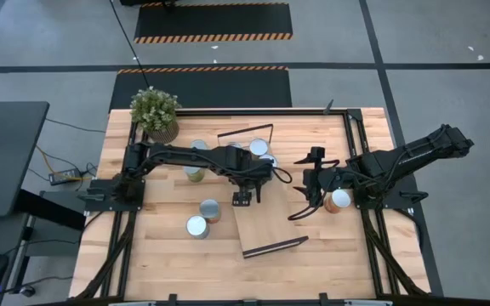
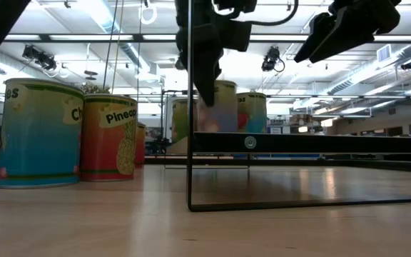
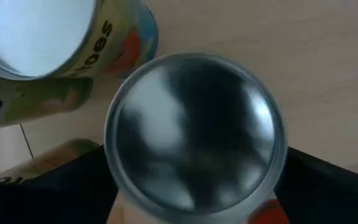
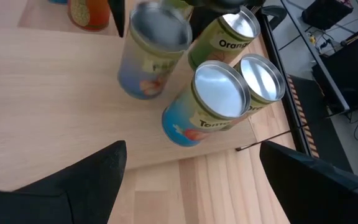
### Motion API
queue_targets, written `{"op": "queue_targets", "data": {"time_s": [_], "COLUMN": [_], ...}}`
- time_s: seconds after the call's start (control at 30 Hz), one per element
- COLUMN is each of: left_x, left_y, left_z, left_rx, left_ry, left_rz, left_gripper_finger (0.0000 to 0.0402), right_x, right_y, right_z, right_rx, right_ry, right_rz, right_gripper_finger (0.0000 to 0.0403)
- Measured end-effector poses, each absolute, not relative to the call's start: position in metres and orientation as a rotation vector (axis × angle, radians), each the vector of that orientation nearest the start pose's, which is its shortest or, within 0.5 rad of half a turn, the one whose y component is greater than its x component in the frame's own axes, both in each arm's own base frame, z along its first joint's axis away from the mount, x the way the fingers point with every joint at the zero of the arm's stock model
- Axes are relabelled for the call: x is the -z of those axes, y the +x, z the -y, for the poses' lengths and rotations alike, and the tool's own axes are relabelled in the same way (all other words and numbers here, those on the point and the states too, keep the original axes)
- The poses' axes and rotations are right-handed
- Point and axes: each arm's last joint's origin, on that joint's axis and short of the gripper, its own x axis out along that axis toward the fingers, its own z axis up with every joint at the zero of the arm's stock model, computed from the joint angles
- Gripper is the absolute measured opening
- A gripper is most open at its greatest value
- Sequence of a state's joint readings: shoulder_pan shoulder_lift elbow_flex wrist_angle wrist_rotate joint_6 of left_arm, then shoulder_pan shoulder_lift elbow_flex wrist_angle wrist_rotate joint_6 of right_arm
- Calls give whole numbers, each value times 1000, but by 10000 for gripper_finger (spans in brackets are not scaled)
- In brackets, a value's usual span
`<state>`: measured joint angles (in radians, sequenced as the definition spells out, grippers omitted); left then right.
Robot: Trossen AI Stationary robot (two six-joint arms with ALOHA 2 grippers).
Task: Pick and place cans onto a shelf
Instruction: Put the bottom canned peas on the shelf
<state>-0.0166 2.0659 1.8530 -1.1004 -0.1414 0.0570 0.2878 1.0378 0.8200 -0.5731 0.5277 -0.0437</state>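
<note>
1. Over the shelf (image 1: 266, 217), high view: left gripper (image 1: 247, 197) reaching across from the left, set above the board just beside the grouped cans (image 1: 262, 151) at its far end. Right gripper (image 1: 313, 189) hanging at the board's right edge, next to a lone can (image 1: 339, 200) on the tabletop. Four more cans (image 1: 203, 219) standing loose, off the board to its left. Left arm clearly the nearer to the shelf cluster.

2. Low view: left gripper (image 2: 207, 68) hanging down beside a blurred can (image 2: 220, 106) standing on the shelf board (image 2: 312, 143); contact not decidable. Right gripper (image 2: 334, 36) raised, carrying nothing. Two labelled cans (image 2: 70, 132) upright on the table at left.

3. Left wrist view: can top (image 3: 194, 140) straight beneath the camera, long axis vertical, lying between the two dark fingers (image 3: 328, 186); fingers spread either side, apparently letting go rather than pinching. Neighbouring can (image 3: 36, 37) close alongside.

4. Right wrist view: right fingers (image 4: 79, 180) spread wide, nothing between. Blurred can (image 4: 151, 53) under the other arm; three cans (image 4: 219, 93) crowded together just beside it. Judgement: a straight upward retreat needed to spare the neighbours.
</note>
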Motion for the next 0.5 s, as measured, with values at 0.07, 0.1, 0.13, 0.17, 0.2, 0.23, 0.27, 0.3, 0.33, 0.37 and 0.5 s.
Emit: {"op": "queue_targets", "data": {"time_s": [0.07,0.1,0.13,0.17,0.2,0.23,0.27,0.3,0.33,0.37,0.5], "left_x": [-249,-249,-249,-250,-250,-250,-252,-254,-257,-259,-259], "left_y": [422,422,422,422,422,421,420,419,418,417,412], "left_z": [3,3,3,3,3,4,5,6,8,10,18], "left_rx": [-69,-69,-77,-92,-114,-136,-153,-166,-174,-180,-211], "left_ry": [154,156,164,181,203,225,243,261,277,293,358], "left_rz": [-1316,-1318,-1317,-1315,-1316,-1316,-1313,-1311,-1304,-1301,-1333], "left_gripper_finger": [390,394,396,395,393,391,390,390,390,390,389], "right_x": [-271,-271,-271,-271,-271,-271,-271,-271,-271,-271,-271], "right_y": [199,199,199,199,199,200,200,200,200,200,200], "right_z": [-44,-44,-44,-44,-44,-44,-44,-44,-44,-44,-45], "right_rx": [207,205,205,204,204,203,202,202,202,199,188], "right_ry": [-352,-351,-351,-351,-351,-350,-350,-350,-348,-347,-342], "right_rz": [-729,-729,-729,-729,-728,-728,-728,-726,-724,-724,-724], "right_gripper_finger": [377,377,377,377,377,377,377,377,377,377,377]}}
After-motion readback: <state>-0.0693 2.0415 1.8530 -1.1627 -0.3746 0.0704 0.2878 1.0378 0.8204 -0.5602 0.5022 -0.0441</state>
